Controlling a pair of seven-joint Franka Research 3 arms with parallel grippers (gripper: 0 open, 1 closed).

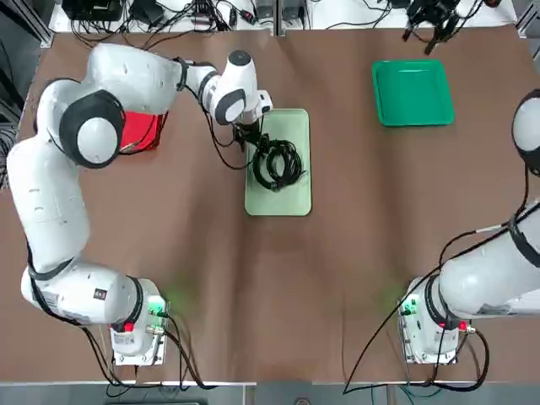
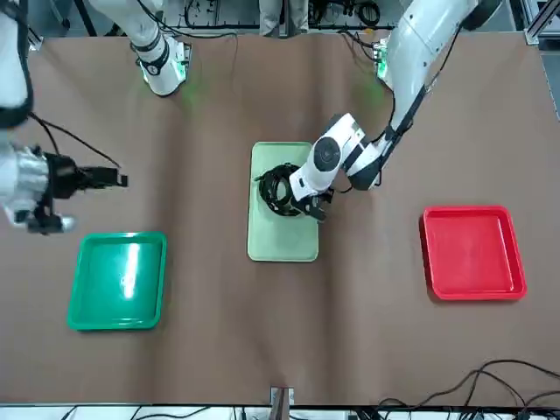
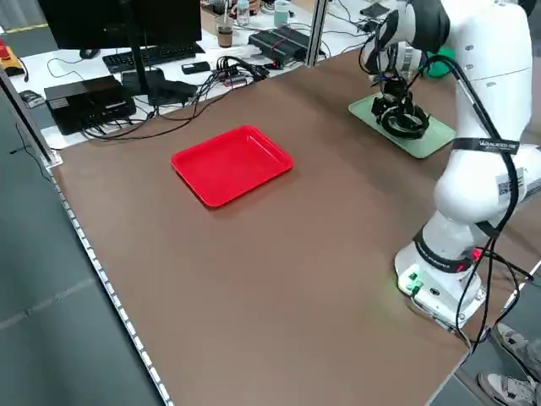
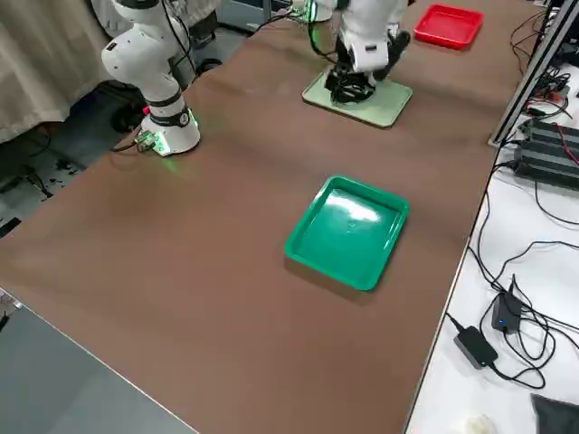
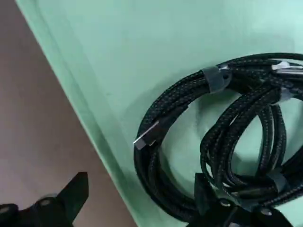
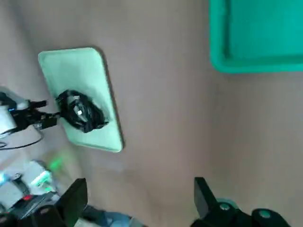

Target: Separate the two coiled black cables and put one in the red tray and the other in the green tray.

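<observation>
On the pale tray (image 1: 278,198) mid-bench, both coiled cables (image 1: 277,163) lie overlapped. The left gripper (image 5: 137,201) hangs low at the tray's edge, jaws wide and empty; it should pinch one coil only (lifting slowly). Red tray (image 2: 472,252) and green tray (image 1: 413,93) sit empty; right gripper (image 6: 137,201) waits open near the green one.

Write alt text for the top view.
The left gripper, jaws open, reaches the coiled black cables on a pale green tray. The green tray is empty; the left arm mostly hides the red tray.
</observation>
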